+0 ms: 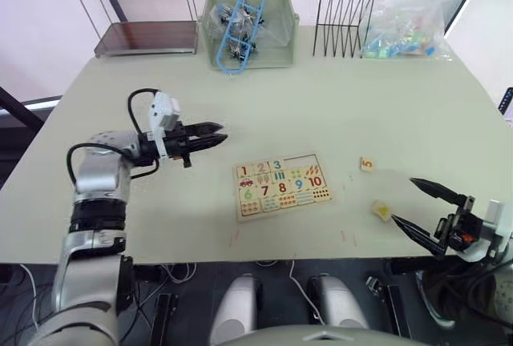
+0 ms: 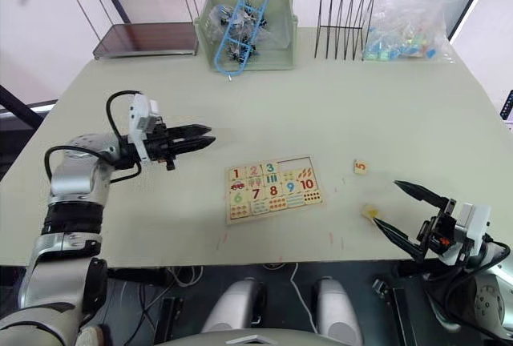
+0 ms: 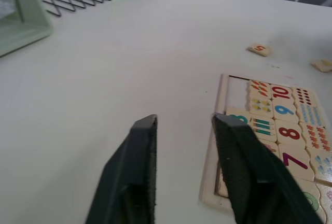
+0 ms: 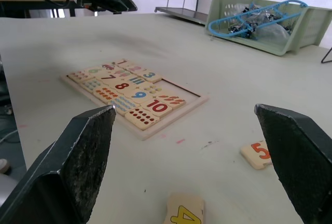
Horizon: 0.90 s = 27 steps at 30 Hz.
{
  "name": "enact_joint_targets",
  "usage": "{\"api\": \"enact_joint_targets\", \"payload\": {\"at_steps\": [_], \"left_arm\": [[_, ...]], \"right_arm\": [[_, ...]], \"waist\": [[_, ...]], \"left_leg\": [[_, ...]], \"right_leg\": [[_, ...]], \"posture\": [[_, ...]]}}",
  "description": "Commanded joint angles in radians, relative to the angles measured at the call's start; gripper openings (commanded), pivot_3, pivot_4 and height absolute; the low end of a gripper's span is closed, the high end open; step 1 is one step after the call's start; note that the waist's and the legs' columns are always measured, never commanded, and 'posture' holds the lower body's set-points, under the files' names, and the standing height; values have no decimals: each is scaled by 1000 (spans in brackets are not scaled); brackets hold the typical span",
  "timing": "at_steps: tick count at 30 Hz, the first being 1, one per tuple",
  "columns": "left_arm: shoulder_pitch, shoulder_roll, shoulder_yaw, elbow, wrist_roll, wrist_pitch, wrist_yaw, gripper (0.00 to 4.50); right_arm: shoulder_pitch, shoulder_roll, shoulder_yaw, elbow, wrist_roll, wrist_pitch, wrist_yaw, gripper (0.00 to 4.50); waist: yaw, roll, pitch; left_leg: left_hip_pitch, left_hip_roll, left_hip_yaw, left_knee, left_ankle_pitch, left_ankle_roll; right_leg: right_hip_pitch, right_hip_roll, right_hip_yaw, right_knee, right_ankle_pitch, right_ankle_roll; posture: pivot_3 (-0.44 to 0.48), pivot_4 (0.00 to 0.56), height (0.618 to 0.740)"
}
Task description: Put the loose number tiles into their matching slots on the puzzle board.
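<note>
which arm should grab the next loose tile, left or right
Right. The right gripper has its jaws open beside the 4 tile, with the 5 tile nearby. The left gripper hovers across the puzzle board, farther from both.

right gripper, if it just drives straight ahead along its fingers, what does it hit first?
No tile: it points level and would pass over the 4 tile, lying on the table just ahead and below the open fingers of the right gripper. The 5 tile sits off to one side; the puzzle board is further on.
</note>
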Motion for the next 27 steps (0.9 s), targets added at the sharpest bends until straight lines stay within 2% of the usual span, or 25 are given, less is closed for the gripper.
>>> {"api": "enact_joint_targets", "payload": {"at_steps": [1, 3, 14, 19, 27], "left_arm": [[109, 37, 66, -155, -57, 50, 61, 3375], [179, 44, 99, -198, -82, 68, 93, 4449], [522, 53, 231, -384, -176, 79, 174, 4449], [679, 7, 280, -483, -177, 48, 256, 4449], [813, -17, 293, -557, -183, 32, 306, 4449]], "right_arm": [[11, -9, -30, -8, 18, 1, 0, 4500], [19, -9, -29, -7, 16, 1, -1, 4500], [45, -15, -37, 2, -13, -3, -37, 4500], [78, -7, -51, 10, -30, -15, -59, 4500], [114, -2, -82, 29, -24, -34, -63, 4500]], "waist": [[-6, 0, 0], [-7, 0, 0], [-3, 0, 0], [-4, 0, 0], [-4, 0, 0]], "left_leg": [[0, 0, -1, 0, 0, 0], [0, 0, -3, -1, 0, 0], [1, 1, -2, -1, 0, 0], [1, 1, -1, -2, 0, 0], [2, 1, 1, -3, 0, 0]], "right_leg": [[0, 0, 1, 0, 0, 0], [0, 0, 0, 0, 0, 0], [0, -1, 0, -1, 0, 0], [0, -2, 0, -2, -2, -4], [0, -2, 1, -3, -3, -4]], "posture": [[0, 150, 740], [0, 150, 740], [0, 150, 740], [0, 150, 740], [0, 150, 740]]}}
